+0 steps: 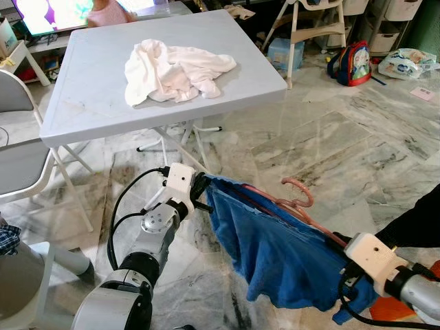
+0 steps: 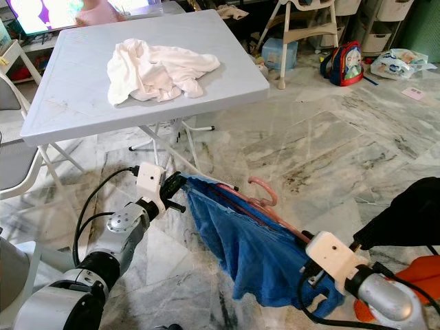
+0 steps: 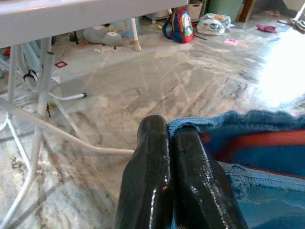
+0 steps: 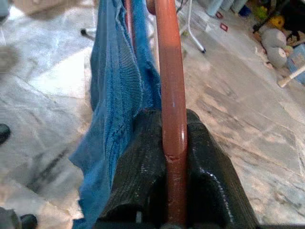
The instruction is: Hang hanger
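A pink hanger (image 1: 297, 199) with a blue garment (image 1: 275, 251) draped over it hangs between my two arms, above the marble floor in front of a table. My left gripper (image 1: 201, 187) is shut on one end of the garment; in the left wrist view its fingers (image 3: 162, 181) are pressed together on the blue cloth (image 3: 252, 143). My right gripper (image 1: 347, 265) is shut at the other end, with the pink hanger bar (image 4: 172, 109) clamped between its fingers (image 4: 209, 162). The hanger's hook (image 2: 265, 189) points up.
A light grey folding table (image 1: 89, 103) with a crumpled white cloth (image 1: 175, 69) stands ahead. A grey chair (image 1: 17, 165) is at left. A backpack (image 1: 352, 63), a high chair (image 1: 313, 20) and clutter lie at back right. A dark sleeve (image 2: 405, 220) is at right.
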